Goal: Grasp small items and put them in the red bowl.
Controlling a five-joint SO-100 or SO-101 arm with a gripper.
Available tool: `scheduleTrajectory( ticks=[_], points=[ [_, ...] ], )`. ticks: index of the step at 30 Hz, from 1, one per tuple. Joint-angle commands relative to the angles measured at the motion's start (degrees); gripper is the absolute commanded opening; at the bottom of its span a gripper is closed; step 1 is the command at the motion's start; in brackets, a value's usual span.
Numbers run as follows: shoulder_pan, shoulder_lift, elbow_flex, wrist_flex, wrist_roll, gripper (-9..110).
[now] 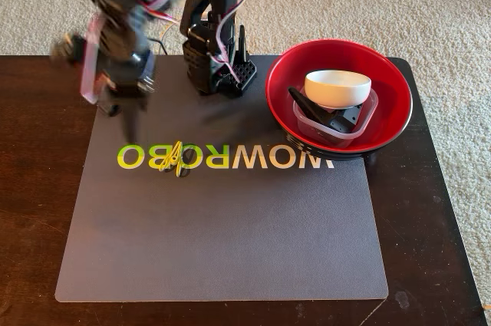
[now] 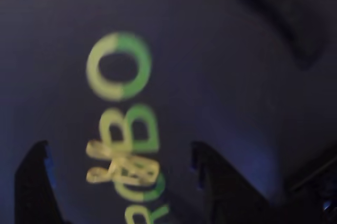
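A yellow clip (image 1: 175, 159) lies on the green lettering of the grey mat (image 1: 230, 242), left of centre in the fixed view. My gripper (image 1: 125, 111), blurred by motion, hangs above the mat up and to the left of the clip. In the wrist view the gripper (image 2: 120, 153) is open, and the clip (image 2: 120, 167) lies on the mat between its two dark fingertips (image 2: 38, 182). The red bowl (image 1: 393, 80) stands at the mat's right rear. It holds a small white bowl (image 1: 337, 87), a clear square tub (image 1: 304, 123) and a black wedge (image 1: 308, 105).
The arm's black base (image 1: 219, 65) with pink wires stands at the rear of the mat, left of the red bowl. The mat lies on a dark wooden table (image 1: 31, 188), with beige carpet (image 1: 430, 4) around it.
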Motion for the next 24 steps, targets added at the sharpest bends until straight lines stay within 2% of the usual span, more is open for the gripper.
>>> scheduleTrajectory(
  ticks=[1, 5, 8, 17, 20, 24],
  points=[
    [13.62, 1.93, 2.72, 0.18, 11.95, 33],
    [25.66, 3.78, 5.27, -0.35, 32.70, 31],
    [30.67, 3.96, 4.66, -0.79, 45.09, 30],
    [31.64, -2.11, 1.23, -4.66, 64.86, 29],
    [32.78, -3.52, 1.05, -10.63, 71.02, 29],
    [32.34, -13.62, 0.18, -22.59, 74.88, 29]
  ],
)
